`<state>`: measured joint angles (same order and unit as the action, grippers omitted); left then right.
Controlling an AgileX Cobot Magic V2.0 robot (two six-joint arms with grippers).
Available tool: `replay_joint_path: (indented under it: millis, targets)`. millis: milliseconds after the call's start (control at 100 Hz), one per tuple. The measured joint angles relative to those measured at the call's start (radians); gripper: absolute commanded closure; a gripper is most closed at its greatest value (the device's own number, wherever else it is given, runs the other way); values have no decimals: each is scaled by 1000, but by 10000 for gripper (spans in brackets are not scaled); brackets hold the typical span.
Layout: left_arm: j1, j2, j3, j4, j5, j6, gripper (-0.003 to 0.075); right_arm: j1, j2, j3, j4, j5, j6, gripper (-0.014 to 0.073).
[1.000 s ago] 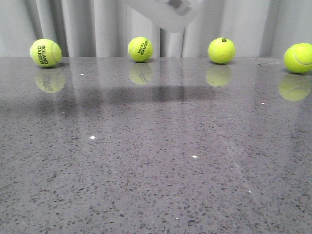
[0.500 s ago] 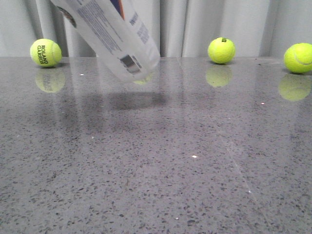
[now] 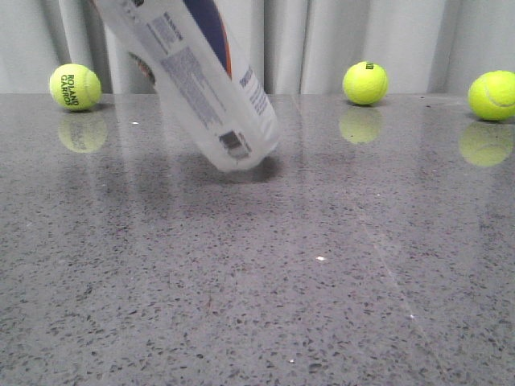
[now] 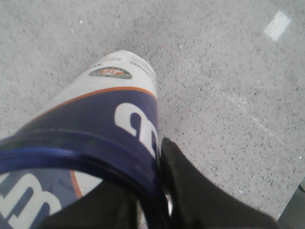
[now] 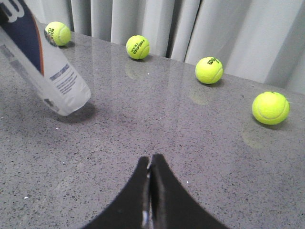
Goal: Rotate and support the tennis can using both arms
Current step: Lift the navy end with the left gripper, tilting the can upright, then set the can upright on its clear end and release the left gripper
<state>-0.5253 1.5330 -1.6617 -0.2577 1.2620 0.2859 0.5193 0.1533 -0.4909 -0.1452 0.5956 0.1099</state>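
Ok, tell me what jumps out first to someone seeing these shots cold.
The tilted tennis can dominates the left of the front view, its lower end just over the grey table. The left gripper clamps its rim. Yellow tennis balls line the far edge before a curtain, and the right gripper hangs shut, apart from the can.
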Motion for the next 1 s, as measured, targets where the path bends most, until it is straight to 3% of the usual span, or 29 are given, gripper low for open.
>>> replay_joint_path:
  millis: [140,210,540,1000]
  targets:
    - [0,0,-55,0,0,0,365,0,0,0,0,0,0,662]
    - [0,2,-73,0,0,0,321,0,0,0,0,0,0,662]
    - [0,75,-143,-2,0,0,318,0,0,0,0,0,0,662]
    - [-2,262,-399,-79,0,0,320,0,0,0,0,0,0,662]
